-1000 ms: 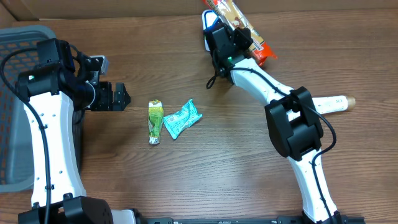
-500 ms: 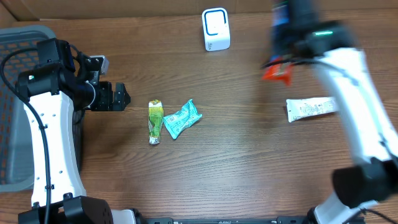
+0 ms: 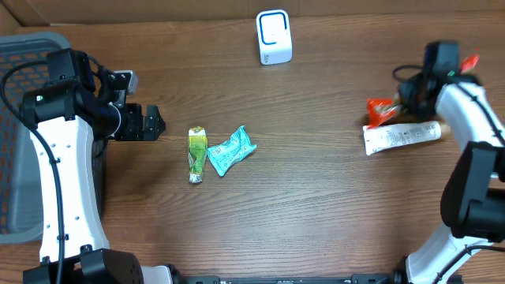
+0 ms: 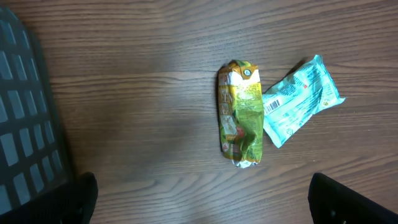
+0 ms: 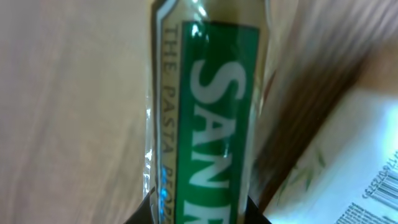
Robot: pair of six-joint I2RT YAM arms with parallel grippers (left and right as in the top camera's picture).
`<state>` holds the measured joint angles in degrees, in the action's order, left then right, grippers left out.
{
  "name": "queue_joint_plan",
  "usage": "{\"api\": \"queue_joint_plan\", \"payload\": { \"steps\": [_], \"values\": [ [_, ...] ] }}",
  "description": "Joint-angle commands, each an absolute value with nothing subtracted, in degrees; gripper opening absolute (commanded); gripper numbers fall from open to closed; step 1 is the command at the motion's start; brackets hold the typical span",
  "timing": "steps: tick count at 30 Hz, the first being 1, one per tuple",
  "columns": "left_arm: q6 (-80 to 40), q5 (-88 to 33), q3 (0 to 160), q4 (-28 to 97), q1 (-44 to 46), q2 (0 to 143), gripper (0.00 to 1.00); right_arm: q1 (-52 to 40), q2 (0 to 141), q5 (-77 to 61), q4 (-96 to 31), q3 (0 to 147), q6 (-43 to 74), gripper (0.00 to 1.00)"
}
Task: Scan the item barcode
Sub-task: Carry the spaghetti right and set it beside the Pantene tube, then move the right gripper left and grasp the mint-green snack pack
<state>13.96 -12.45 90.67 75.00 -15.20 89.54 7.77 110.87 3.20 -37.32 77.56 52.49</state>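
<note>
Brown wooden table fills our view, with a grey basket behind our left pincer, whose jaws stand wide apart and hold nothing. Well apart from our right pincer, at the table's far edge, stands the white scanner. Just beside that pincer, on its near side, a white tube lies flat on the wood. The right pincer is clamped on a pasta packet with orange ends and a green label, close over the tube. Ahead of the open left pincer lie a teal pouch and a green-yellow packet, touching each other, neither gripped.

We judge no scan is under way: the gripped packet is far from the scanner, and we cannot tell whether its barcode has been read. The two middle items look left to do.
</note>
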Motion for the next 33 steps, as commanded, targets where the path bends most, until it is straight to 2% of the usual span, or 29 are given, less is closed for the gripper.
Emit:
{"api": "queue_joint_plan", "payload": {
  "steps": [1, 3, 5, 8, 10, 17, 23, 28, 33],
  "values": [
    [15.22, -13.32, 90.85, 74.91, -15.07, 89.12, 0.99, 7.46, 107.48, 3.97, -34.65, 76.25, 55.77, 0.07],
    [15.22, -13.32, 90.85, 74.91, -15.07, 89.14, 1.0, 7.46, 107.48, 5.13, -36.14, 75.75, 55.75, 0.27],
    [15.22, -13.32, 90.85, 74.91, -15.07, 89.14, 0.99, 7.57, 107.48, 5.93, -37.01, 75.77, 54.98, 0.58],
    [15.22, -13.32, 90.85, 74.91, -15.07, 89.14, 1.0, 7.97, 107.37, 5.82, -38.0, 75.92, 51.35, 0.79],
    [15.22, -13.32, 90.85, 74.91, -15.07, 89.14, 1.0, 8.01, 106.8, 5.21, -39.83, 76.64, 49.74, 0.89],
    [15.22, -13.32, 90.85, 74.91, -15.07, 89.14, 1.0, 7.44, 101.08, 3.44, -43.48, 81.56, 38.22, 1.0],
    [15.22, -13.32, 90.85, 74.91, -15.07, 89.14, 0.99, 4.23, 95.24, -8.25, -45.78, 84.77, 27.11, 1.0],
    [15.22, -13.32, 90.85, 74.91, -15.07, 89.14, 1.0, -4.45, 97.12, -23.29, -46.04, 84.68, 15.86, 0.98],
    [15.22, -13.32, 90.85, 74.91, -15.07, 89.14, 1.0, -15.84, 102.19, -24.05, -46.3, 85.19, 9.78, 0.93]
  ]
}}
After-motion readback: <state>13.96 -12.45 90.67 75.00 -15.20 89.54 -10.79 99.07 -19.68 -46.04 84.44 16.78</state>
